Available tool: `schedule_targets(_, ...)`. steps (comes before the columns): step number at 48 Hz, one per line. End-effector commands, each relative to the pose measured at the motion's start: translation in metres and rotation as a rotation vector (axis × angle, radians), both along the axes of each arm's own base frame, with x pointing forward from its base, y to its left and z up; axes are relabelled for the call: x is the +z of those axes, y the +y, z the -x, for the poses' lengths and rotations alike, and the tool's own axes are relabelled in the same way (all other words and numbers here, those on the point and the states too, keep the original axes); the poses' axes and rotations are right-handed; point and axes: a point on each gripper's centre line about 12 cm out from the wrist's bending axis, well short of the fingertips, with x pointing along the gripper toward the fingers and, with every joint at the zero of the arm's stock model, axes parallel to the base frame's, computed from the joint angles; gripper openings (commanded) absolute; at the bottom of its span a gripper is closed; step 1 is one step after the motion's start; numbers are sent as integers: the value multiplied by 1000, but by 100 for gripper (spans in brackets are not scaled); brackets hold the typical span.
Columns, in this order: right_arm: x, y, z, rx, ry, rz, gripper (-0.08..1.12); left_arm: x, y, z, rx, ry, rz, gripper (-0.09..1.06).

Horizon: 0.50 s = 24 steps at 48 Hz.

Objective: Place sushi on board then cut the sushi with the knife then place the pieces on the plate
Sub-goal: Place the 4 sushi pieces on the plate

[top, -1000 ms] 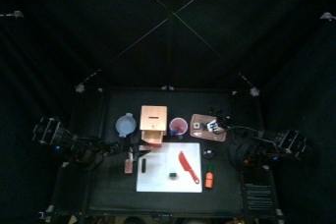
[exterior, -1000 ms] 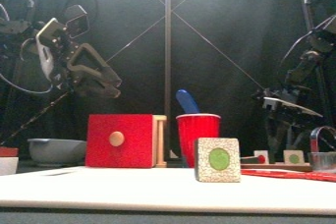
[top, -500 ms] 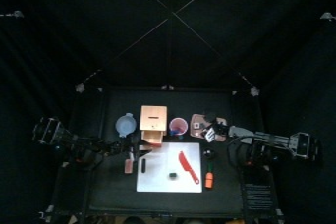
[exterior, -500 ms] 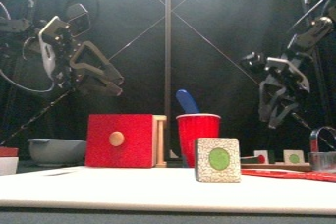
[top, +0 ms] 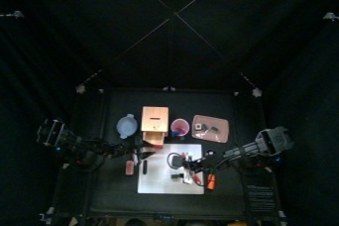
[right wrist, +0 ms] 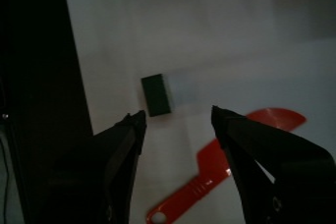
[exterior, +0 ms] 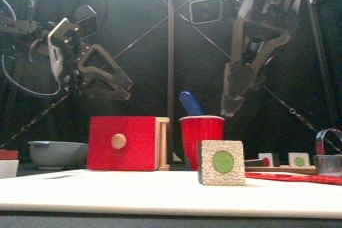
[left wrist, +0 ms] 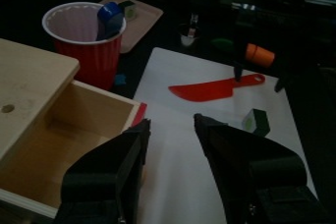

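Note:
A white cutting board (top: 157, 178) lies at the table's front. One dark green sushi piece (top: 173, 176) (exterior: 222, 162) stands on it, showing a green centre. The red knife (top: 191, 164) (right wrist: 243, 156) lies on the board beside that piece. My right gripper (top: 196, 169) (right wrist: 178, 115) hovers open above the board, over the sushi piece (right wrist: 156, 93) and the knife, holding nothing. My left gripper (top: 133, 157) (left wrist: 171, 122) hangs open at the board's left edge, next to the wooden box (left wrist: 39, 110). The pink tray (top: 208, 126) sits at the back right.
A wooden box (top: 157, 124) with a red drawer front (exterior: 120, 143) stands behind the board. Beside it is a red cup (top: 179, 127) holding a blue knife (exterior: 190, 103). A blue-grey bowl (top: 127, 124) sits at the back left. Two small sushi pieces (exterior: 299, 159) show at the right.
My right arm swung from above the pink tray forward and left, out over the board and the knife. The left arm has barely moved.

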Motion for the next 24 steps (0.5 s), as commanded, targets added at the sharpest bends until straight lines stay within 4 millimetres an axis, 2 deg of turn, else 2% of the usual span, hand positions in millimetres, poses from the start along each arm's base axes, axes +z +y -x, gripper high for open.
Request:
schedule_targets(1,8,2,-8,9,-28,8,89,5,0,-4,4,-19,5,80)
schedule_targets(14,-21,2,-20,5,37,35,88,1,0,-1,12,-5,12,80)
schedule_targets(20,-23,1,-22,0,67,54,83,-2,0,0,7,16,16,80)
schedule_targets(24,-21,1,-22,-1,64,54,74,-3,0,1,7,28,23,80)
